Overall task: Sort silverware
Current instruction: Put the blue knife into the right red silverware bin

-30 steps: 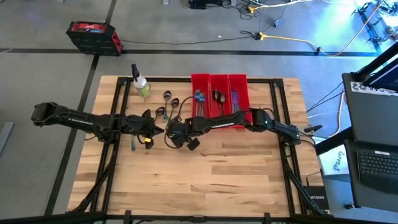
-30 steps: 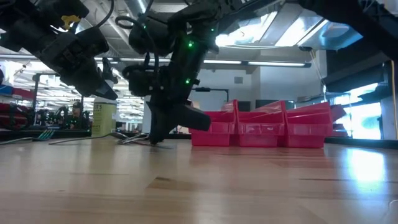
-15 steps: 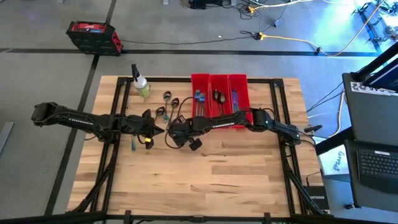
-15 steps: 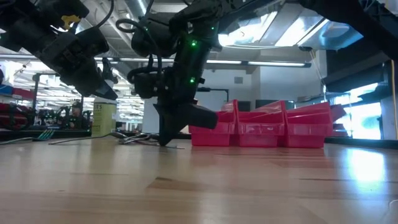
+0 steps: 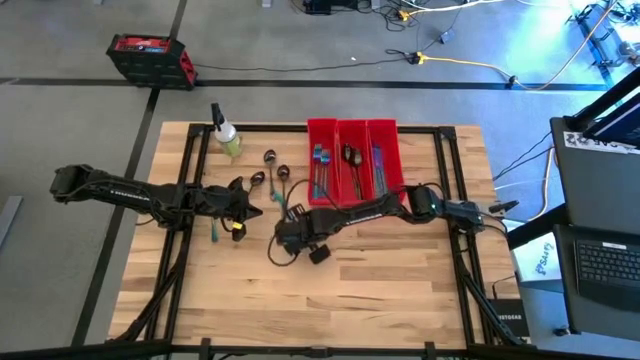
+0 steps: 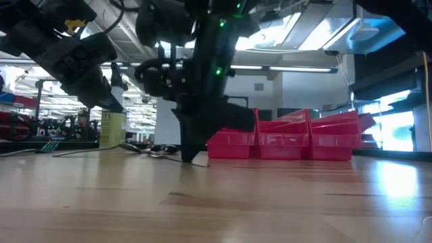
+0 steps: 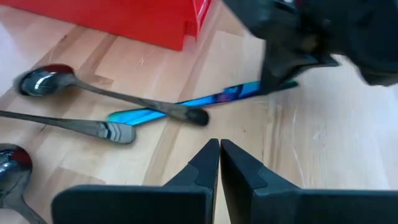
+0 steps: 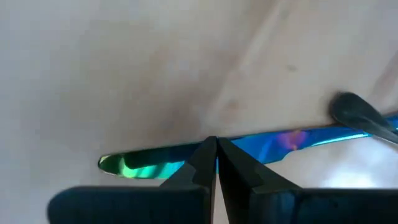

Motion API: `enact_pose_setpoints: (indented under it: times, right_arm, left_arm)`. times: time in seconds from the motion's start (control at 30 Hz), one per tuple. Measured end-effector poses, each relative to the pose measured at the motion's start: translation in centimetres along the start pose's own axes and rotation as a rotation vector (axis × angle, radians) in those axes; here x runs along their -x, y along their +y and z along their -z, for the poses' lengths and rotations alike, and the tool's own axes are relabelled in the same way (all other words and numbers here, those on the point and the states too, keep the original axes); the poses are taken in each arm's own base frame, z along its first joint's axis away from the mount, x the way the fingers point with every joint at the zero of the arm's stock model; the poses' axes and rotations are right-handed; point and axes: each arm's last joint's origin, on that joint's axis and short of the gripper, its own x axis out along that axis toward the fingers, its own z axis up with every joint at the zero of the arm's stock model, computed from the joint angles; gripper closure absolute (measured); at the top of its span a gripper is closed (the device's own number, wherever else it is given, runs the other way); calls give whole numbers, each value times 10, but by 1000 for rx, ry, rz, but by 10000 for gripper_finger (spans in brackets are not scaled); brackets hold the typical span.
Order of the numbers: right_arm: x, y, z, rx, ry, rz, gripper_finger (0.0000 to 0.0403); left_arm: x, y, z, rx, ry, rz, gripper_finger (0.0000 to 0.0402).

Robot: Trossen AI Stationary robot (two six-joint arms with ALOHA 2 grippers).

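Right tool has shifted toward the tabletop's near edge | pinched shut on thin iridescent blue-teal knife, mid-tabletop | left tool shut, empty | risk: slim handle slips, snags grey spoon.

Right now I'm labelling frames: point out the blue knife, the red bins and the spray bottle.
blue knife (image 8: pixel 273 144): right wrist view, middle of the blade.
red bins (image 5: pixel 352 128): high view, far rim of the middle bin.
spray bottle (image 5: pixel 227 137): high view, bottle body.

Three red bins and a spray bottle stand on the table.
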Motion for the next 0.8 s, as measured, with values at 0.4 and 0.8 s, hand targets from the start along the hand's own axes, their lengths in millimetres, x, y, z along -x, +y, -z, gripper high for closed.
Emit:
enact_pose_setpoints:
  times: [0.4, 0.8]
  right_arm:
    - [20, 69, -26, 20, -57, -101, 403]
    - [46, 155, -38, 109, -44, -136, 403]
  left_arm:
    - [2, -12, -9, 306, -94, 95, 402]
    - [0, -63, -17, 305, -287, 321, 402]
